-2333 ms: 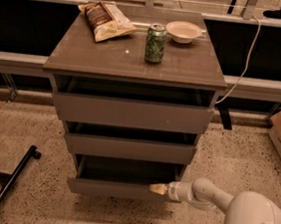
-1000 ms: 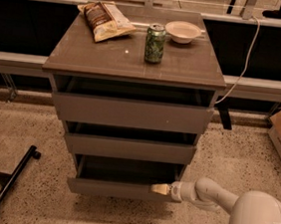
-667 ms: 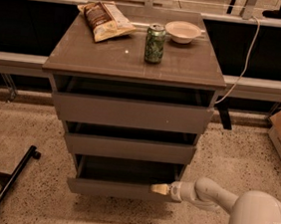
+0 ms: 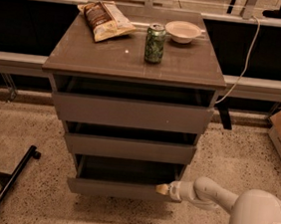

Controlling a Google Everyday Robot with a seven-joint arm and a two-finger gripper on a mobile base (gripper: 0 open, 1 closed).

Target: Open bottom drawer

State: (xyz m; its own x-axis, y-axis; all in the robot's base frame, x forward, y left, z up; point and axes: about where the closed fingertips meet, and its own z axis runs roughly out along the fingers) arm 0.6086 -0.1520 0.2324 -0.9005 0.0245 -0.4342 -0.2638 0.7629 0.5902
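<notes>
The grey-brown cabinet (image 4: pixel 86 53) rises up and to the left of my gripper (image 4: pixel 161 189), with 3 flat drawer fronts stacked under its top. My white arm (image 4: pixel 207 193) comes in from the right, low over the speckled floor, and ends in the gripper's tan tip. The widest drawer front (image 4: pixel 130 113) is well above the gripper, and the mid-sized front (image 4: pixel 129 148) is just above it. The bottom drawer (image 4: pixel 115 189) lies directly to the left. The gripper sits at the right end of its front panel, at the upper edge, and seems to touch it. That panel stands forward of the cabinet, with a dark opening showing behind it. I cannot tell whether the gripper is open or closed. Far above, on the cabinet top, lie a chip bag (image 4: pixel 106 19) to the left, a white bowl (image 4: pixel 183 31) almost straight up, and 1 green can (image 4: pixel 154 43) between them.
</notes>
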